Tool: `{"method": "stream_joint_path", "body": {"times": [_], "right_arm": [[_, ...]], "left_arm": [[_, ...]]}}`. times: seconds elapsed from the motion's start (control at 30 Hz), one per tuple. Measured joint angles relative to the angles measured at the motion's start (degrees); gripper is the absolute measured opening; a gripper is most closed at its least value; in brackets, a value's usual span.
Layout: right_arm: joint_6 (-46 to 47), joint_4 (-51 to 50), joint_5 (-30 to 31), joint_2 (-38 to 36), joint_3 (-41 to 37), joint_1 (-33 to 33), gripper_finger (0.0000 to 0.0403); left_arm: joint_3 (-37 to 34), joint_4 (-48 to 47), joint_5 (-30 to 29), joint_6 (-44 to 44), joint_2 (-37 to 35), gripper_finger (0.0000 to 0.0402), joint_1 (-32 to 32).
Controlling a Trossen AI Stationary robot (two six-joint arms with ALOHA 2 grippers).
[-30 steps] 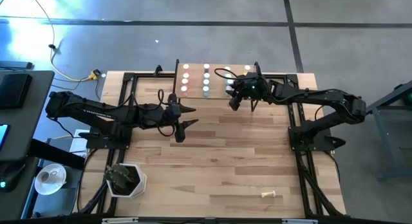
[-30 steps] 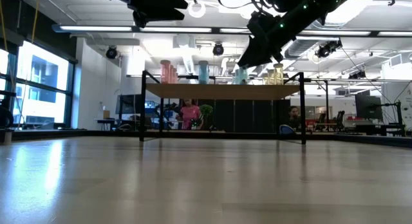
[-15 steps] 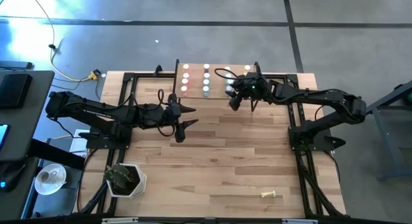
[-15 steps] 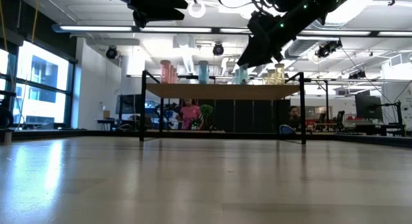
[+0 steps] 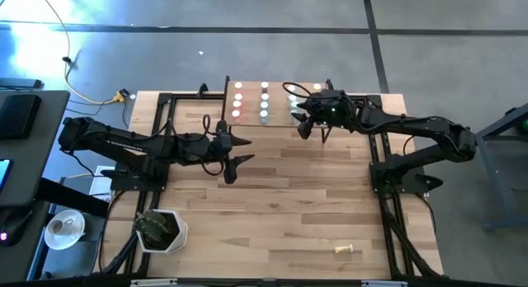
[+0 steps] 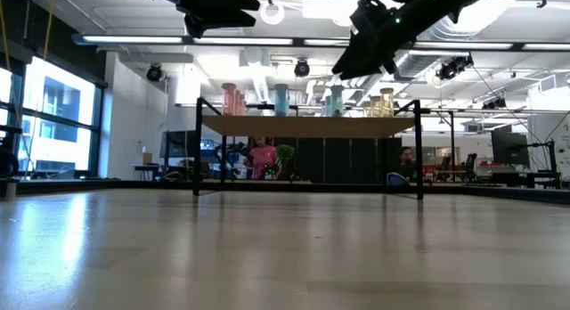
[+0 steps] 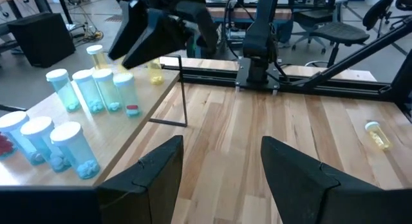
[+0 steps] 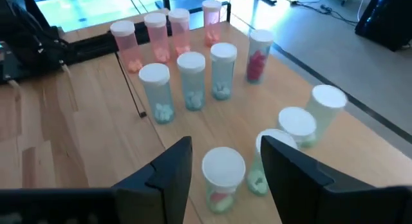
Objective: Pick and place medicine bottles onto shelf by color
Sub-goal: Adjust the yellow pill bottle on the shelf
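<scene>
**Right gripper hangs over a crowded shelf**

The right gripper (image 5: 302, 124) hangs over the shelf (image 5: 276, 119) edge, fingers spread, holding nothing; a green bottle (image 8: 223, 177) sits just below the gap, more medicine bottles (image 8: 190, 79) standing around it; the left gripper (image 5: 239, 149) waits mid-table, parted and empty; a stray yellow bottle (image 5: 346, 250) lies near the front edge beside nothing; a potted plant (image 5: 161, 229) stands front-left.

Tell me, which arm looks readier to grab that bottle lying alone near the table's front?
Probably the left. Its open left gripper hangs over bare tabletop, while the right gripper is up at the shelf. The fallen bottle is far from both.
</scene>
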Motion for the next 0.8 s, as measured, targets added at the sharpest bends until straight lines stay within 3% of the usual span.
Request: {"method": "stream_joint_path", "body": {"times": [0.5, 0.8], "right_arm": [[-0.04, -9.29, -0.85, -9.62, 0.00, 0.13, 0.0177], [-1.97, -11.45, -1.00, -13.82, 0.99, -0.48, 0.0177]], "left_arm": [[0.00, -0.04, -0.16, 1.73, 0.02, 0.0200, 0.00], [0.00, -0.11, -0.44, 8.16, 0.02, 0.0200, 0.00]]}}
